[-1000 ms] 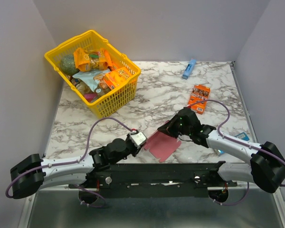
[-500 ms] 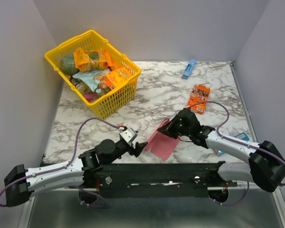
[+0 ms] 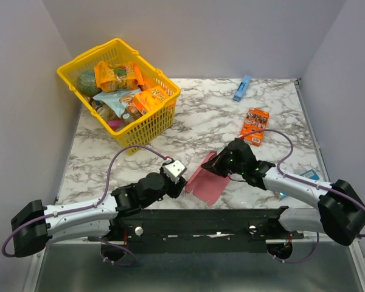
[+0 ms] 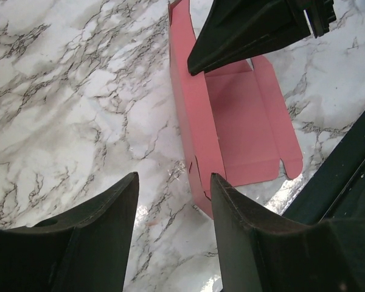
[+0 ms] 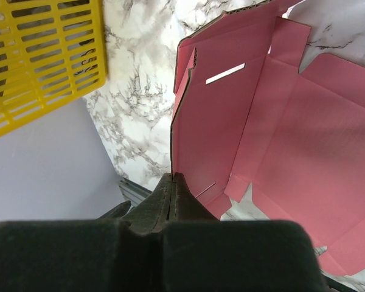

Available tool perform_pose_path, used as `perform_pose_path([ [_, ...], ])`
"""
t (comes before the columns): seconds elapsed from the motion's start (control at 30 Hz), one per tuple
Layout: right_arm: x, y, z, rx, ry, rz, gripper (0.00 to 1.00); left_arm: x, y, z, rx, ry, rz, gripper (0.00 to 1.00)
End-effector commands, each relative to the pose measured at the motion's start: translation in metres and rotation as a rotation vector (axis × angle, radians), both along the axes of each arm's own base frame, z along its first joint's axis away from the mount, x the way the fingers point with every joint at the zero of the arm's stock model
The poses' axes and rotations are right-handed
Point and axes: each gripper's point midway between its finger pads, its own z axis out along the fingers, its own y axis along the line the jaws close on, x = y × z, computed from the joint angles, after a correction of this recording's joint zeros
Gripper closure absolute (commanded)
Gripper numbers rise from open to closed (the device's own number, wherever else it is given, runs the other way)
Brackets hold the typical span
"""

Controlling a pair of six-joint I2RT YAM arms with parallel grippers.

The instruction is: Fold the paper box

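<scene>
Veined marble table (image 3: 201,115) w/ thin pink paper box (image 3: 207,185), flaps creased; R pincer (image 5: 172,177) pinching its edge, L pincer (image 4: 173,179) agape.

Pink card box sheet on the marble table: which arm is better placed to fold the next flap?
Left, probably. The right gripper is shut on a panel of the flat pink card box sheet. The left gripper is open, empty, close to the sheet's edge.

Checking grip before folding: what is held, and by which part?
The right gripper pinches the paper box by the edge of its raised side panel; the left gripper is open, holding nothing.
</scene>
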Motion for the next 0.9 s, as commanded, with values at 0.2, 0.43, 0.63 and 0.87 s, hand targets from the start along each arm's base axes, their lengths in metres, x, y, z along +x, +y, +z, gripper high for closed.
perform_pose_path([
  [0.2,0.003,-0.004,-0.005,-0.013,0.002,-0.020,1.00,0.000,-0.008,-0.004,0.002,0.022,-0.017,0.44],
  [0.43,0.001,-0.006,-0.008,-0.017,0.007,-0.024,1.00,-0.002,-0.011,-0.005,-0.014,0.023,-0.027,0.44],
  [0.63,0.002,-0.007,-0.008,-0.013,0.008,-0.032,1.00,-0.005,-0.021,-0.007,-0.028,0.029,-0.069,0.44],
  [0.87,0.000,-0.011,-0.009,-0.014,0.011,-0.051,1.00,-0.009,-0.026,-0.014,-0.024,0.051,-0.097,0.45],
])
